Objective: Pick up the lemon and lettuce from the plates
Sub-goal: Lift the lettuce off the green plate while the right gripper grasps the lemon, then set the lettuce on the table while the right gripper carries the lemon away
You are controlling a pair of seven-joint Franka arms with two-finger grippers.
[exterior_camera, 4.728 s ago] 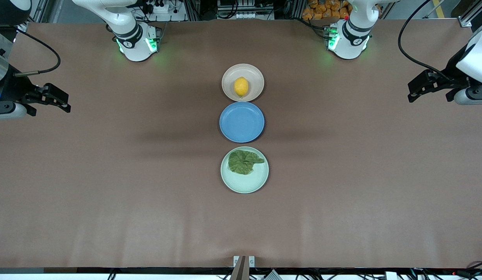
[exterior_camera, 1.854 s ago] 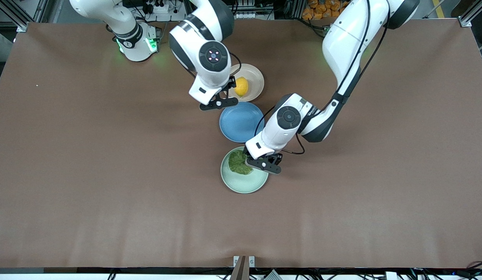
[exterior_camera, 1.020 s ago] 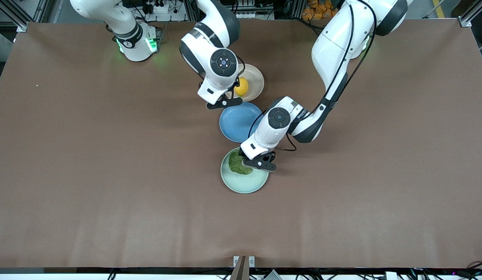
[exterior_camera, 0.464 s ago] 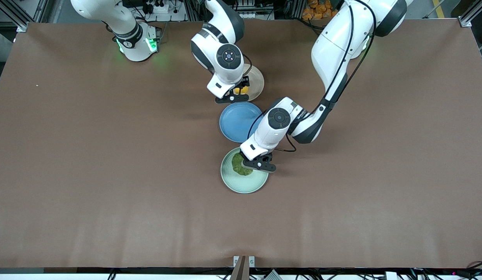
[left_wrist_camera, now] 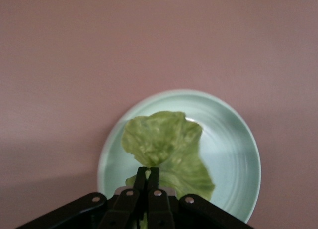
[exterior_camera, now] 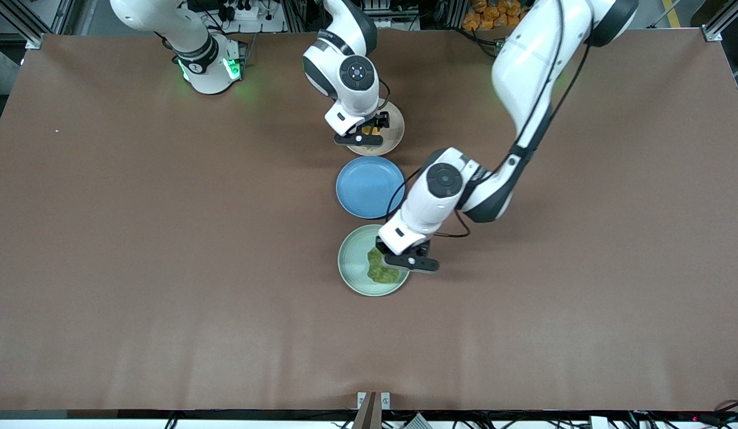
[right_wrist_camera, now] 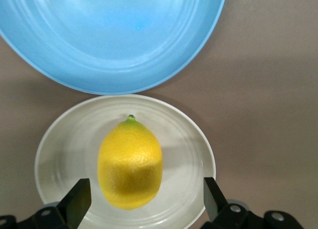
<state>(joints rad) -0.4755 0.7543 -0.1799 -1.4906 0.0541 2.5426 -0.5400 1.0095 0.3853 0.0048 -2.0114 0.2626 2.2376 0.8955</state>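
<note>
Now the left claw [left_wrist_camera: 147,178], pinched on the lettuce [left_wrist_camera: 164,149], has dragged the leaf up off its mint plate [exterior_camera: 352,271], while the right claw [right_wrist_camera: 144,199] has come down spread around the lemon [right_wrist_camera: 130,163] on the beige plate [right_wrist_camera: 194,149]; one pick looks secured, one pending.

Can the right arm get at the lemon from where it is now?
Probably yes. The right tool hangs over the cream plate, fingers open and spread on either side of the lemon, with nothing between them. The left tool is away, shut on the lettuce.
</note>
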